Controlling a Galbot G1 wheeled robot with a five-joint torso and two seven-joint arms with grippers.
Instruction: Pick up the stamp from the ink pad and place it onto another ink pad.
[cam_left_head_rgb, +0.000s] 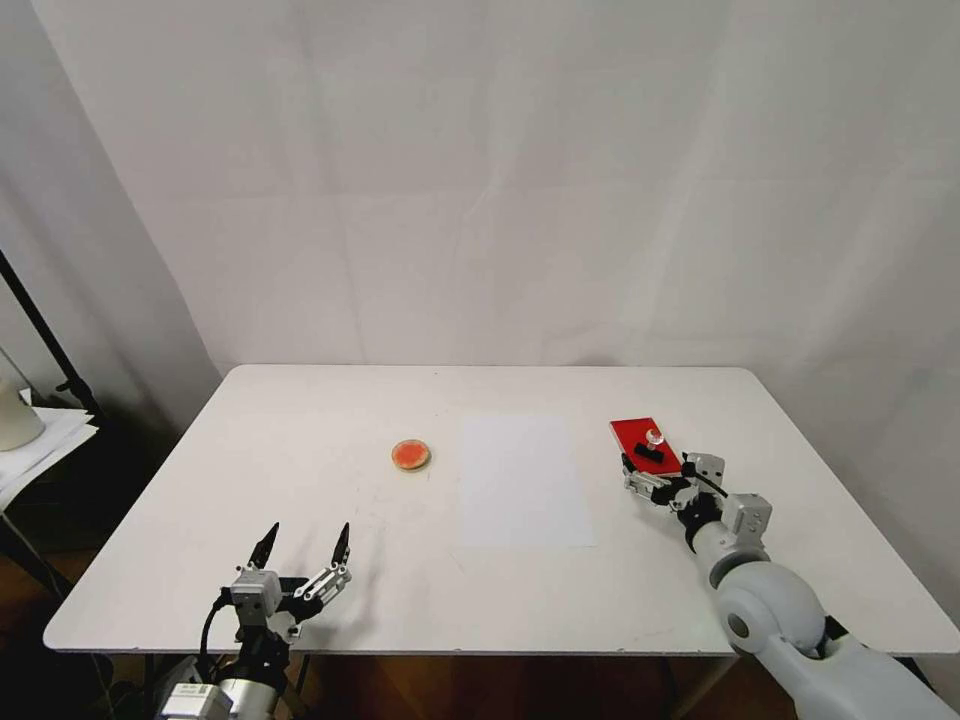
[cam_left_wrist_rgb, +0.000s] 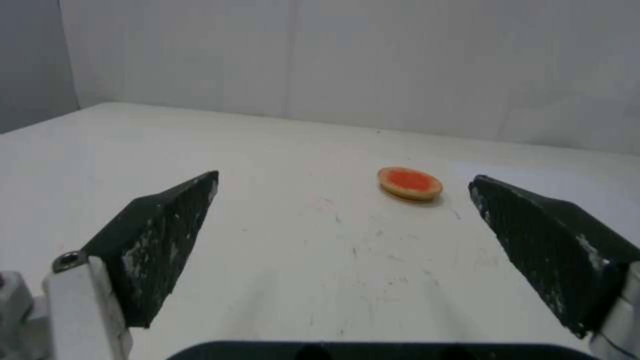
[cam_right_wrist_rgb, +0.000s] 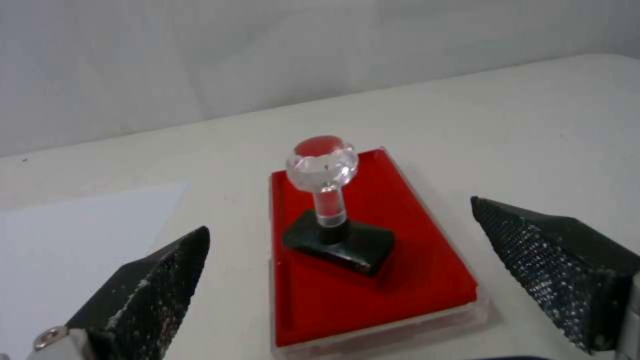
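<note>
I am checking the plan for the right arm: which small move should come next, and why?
Probably ease the right gripper forward around the stamp, then close. The stamp stands upright on the red ink pad, and the open fingers sit short of it on either side. The left gripper waits open near the table's front edge.

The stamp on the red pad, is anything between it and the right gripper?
Nothing visible. The black-based stamp with the clear knob stands upright on the red rectangular ink pad, and the open right gripper faces it directly.
</note>
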